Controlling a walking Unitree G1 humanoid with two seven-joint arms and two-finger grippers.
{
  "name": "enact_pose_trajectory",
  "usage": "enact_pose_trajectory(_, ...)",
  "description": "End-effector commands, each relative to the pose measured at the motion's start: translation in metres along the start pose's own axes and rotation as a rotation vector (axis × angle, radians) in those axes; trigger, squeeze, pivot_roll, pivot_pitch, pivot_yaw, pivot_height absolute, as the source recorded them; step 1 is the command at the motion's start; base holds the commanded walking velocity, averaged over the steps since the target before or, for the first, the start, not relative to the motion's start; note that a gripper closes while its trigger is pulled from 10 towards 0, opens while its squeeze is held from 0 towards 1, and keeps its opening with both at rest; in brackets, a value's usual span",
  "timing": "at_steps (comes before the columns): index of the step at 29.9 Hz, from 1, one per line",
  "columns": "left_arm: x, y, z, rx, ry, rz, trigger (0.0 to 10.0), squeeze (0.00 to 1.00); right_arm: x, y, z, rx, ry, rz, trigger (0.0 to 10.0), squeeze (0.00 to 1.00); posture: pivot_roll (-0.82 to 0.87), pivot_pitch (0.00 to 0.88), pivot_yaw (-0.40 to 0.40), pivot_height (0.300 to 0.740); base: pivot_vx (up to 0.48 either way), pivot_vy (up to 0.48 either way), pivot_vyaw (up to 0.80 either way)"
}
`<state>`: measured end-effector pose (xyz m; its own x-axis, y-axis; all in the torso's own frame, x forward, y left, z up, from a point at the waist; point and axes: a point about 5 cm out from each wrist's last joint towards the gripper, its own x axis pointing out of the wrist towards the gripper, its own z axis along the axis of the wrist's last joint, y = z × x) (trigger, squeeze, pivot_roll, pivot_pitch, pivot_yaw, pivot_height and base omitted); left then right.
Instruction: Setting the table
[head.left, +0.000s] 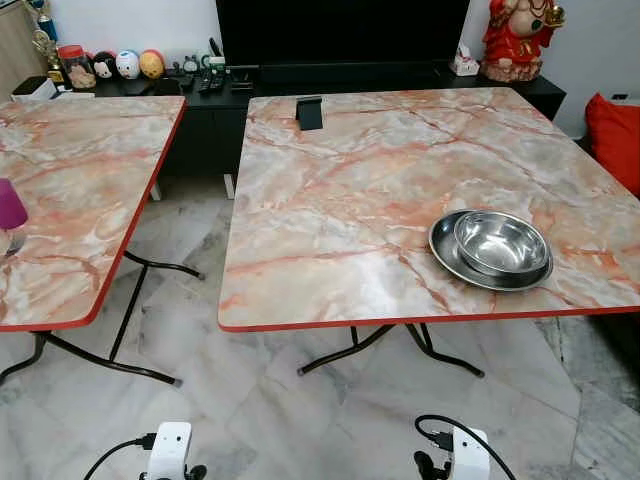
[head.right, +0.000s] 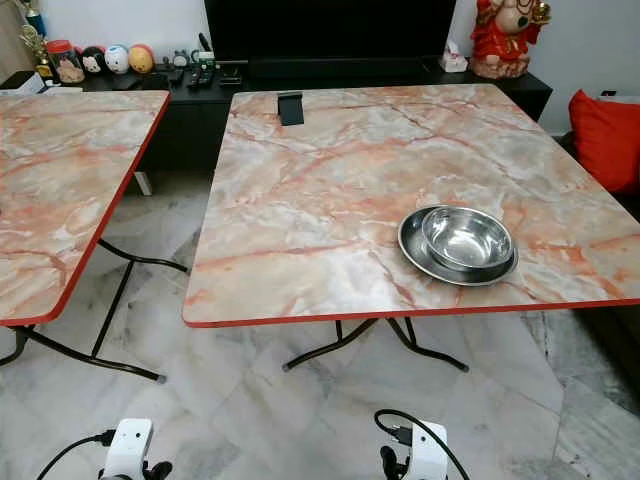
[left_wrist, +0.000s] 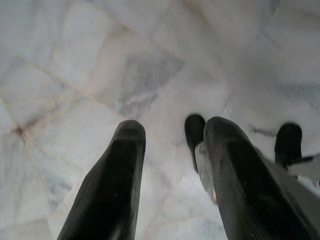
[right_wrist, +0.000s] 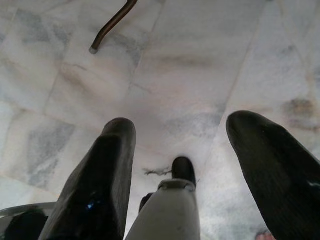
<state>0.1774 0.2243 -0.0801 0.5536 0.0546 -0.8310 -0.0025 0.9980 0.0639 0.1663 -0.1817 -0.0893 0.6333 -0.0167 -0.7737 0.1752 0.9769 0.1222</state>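
Observation:
A steel bowl sits inside a steel plate near the middle of the front edge of the marble-patterned table ahead of me. On a second, matching table to the left, a purple object stands at the view's edge. Both arms hang low in front of the tables. My left gripper is open above the pale floor tiles, holding nothing. My right gripper is open too, also empty, with a table foot on the floor beyond it.
A small black stand is at the far edge of the main table. Behind the tables runs a black TV cabinet with toys and a red statue. A red cushion lies to the right. Black folding legs flank the gap between the tables.

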Motion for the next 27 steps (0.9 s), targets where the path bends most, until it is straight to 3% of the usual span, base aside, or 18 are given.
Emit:
enact_pose_trajectory(1,-0.0019,0.0021,-0.0117,0.016,0.048,-0.002,10.0,0.00,-0.0002,-0.0001,0.0006,0.019,-0.012,0.003,10.0,0.00,-0.04,0.000,0.005,0.740,0.000,0.000,0.00)
enact_pose_trajectory(24,-0.0018,0.0023,-0.0114,0.002,0.056,-0.007,10.0,0.00,0.0006,0.0002,0.0025,-0.024,-0.002,0.014,10.0,0.00,-0.03,0.000,0.002,0.740,0.000,0.000,0.00)
enact_pose_trajectory(27,-0.0018,0.0027,-0.0113,0.001,0.054,-0.005,10.0,0.00,0.0005,-0.0002,0.0030,-0.017,-0.013,-0.001,10.0,0.00,-0.02,0.000,0.003,0.740,0.000,0.000,0.80)
